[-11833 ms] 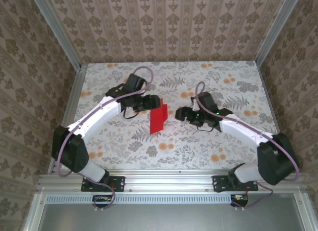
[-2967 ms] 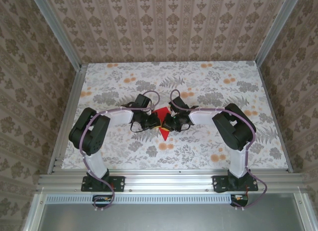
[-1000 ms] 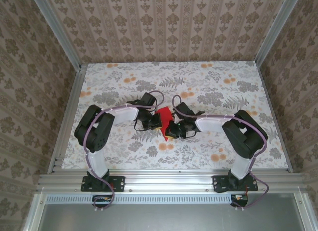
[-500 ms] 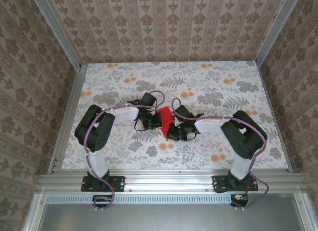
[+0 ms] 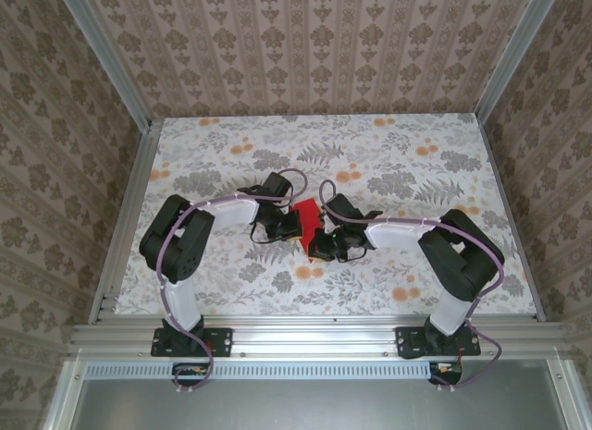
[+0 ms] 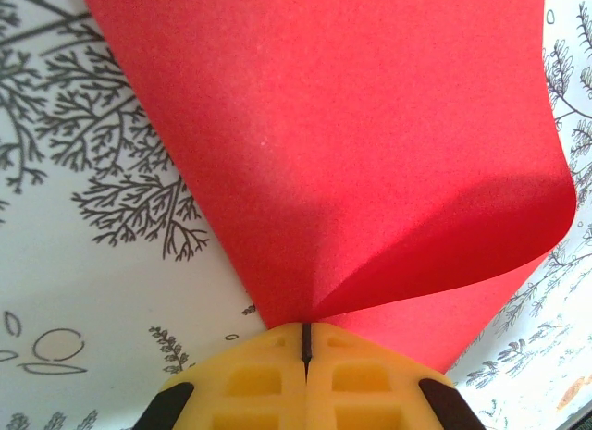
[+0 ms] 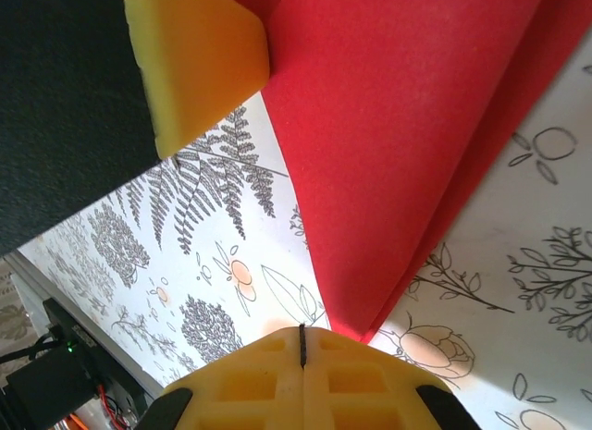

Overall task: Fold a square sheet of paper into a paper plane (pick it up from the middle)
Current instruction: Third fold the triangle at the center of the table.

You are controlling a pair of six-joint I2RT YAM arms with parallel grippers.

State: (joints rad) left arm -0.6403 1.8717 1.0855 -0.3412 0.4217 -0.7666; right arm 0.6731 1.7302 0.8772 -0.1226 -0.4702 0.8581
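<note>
The square sheet of paper is bright red and folded into layers, not the narrow dart of a paper plane. It lies mid-table between my two grippers. My left gripper is shut on the paper's left edge. In the left wrist view the red paper bends up out of the closed yellow tips. My right gripper is shut at the paper's near point. In the right wrist view the red point ends beside and under the closed tips, not between them. A left fingertip shows at the top left.
The floral tabletop has aluminium rails along its sides and patterned walls behind. Both arms are bent inward with their elbows out, and cables loop above the wrists.
The right gripper has edged slightly toward the paper's near point, covering more of it, and its elbow has shifted right. The left arm and paper stay as before.
</note>
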